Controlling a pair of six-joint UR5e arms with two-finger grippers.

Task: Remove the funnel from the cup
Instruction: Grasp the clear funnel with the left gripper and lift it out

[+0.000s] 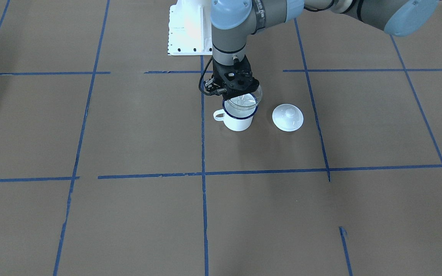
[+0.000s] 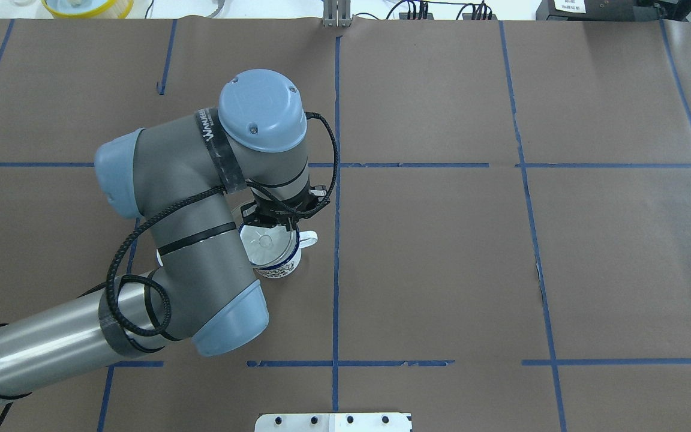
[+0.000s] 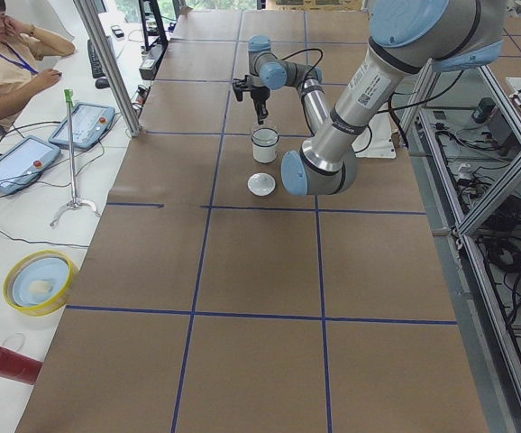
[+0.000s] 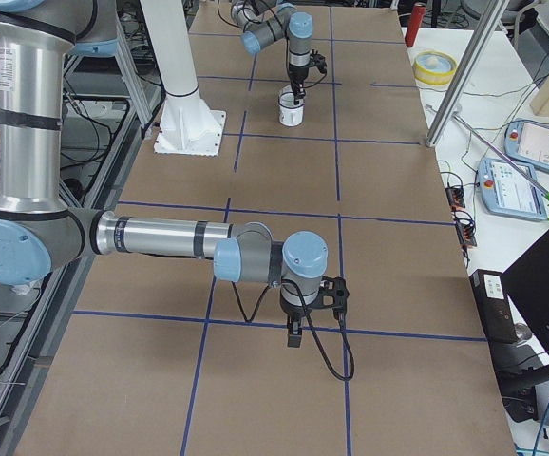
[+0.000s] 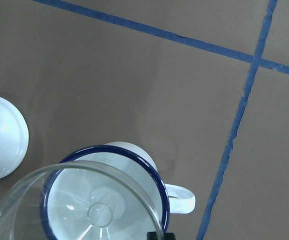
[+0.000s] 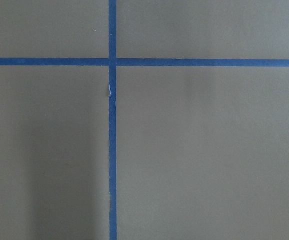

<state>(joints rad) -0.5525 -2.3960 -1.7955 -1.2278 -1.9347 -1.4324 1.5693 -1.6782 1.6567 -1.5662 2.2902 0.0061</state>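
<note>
**Funnel held at its rim over the cup's mouth**

Funnel, clear and cone-shaped, sat over the open mouth of the cup, with its wide rim tilted and above the cup's dark blue rim. In the left wrist view the funnel's rim lay offset toward 7 o'clock of the cup's rim, with the spout over the white interior. Whether the cone touched the cup could not be told.

The left gripper pointed straight down and was closed narrowly on the funnel's rim, at the 9 o'clock side in the front-facing view. The cup stood upright on the brown table, its loop handle toward 9 o'clock in that view. A white domed lid with a knob lay near the cup at 3 o'clock, apart from it.

The right gripper hung low over the table well apart from the cup. Its camera showed only crossing blue tape lines, and its jaws stood wide open.
</note>
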